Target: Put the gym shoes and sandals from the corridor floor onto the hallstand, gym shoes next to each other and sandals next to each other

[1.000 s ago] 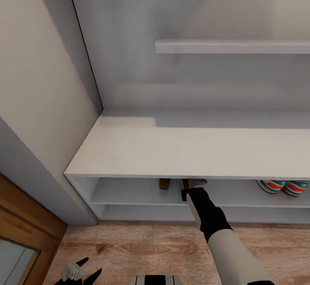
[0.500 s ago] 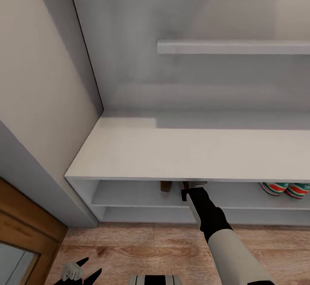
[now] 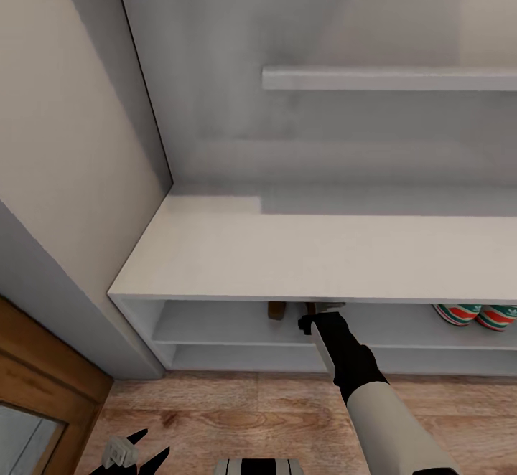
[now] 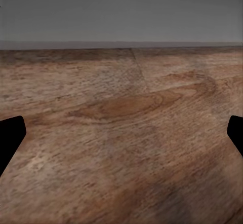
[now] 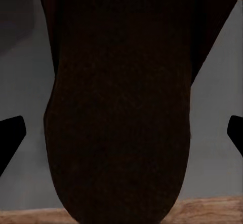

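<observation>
The two gym shoes [image 3: 459, 312] [image 3: 494, 314] stand side by side at the right end of the upper open shelf of the hallstand [image 3: 309, 252]. The heels of the two sandals [image 3: 275, 309] [image 3: 311, 308] peek out from under the bench near the shelf's middle. My right gripper [image 3: 321, 313] reaches into that shelf at the right-hand sandal. In the right wrist view this dark sandal [image 5: 121, 107] lies between the spread fingertips [image 5: 11, 133] of the open right gripper [image 5: 121, 133]. My left gripper [image 3: 136, 450] hangs open and empty low over the corridor floor [image 4: 121, 112].
A grey wall panel [image 3: 79, 303] and a wooden door frame [image 3: 43, 382] close off the left side. A wall shelf [image 3: 388, 77] hangs above the bench. Wood floor [image 3: 237, 417] runs along the front of the hallstand.
The view shifted slightly at first. My right gripper has opened at the shelf; the sandals and gym shoes stay in place.
</observation>
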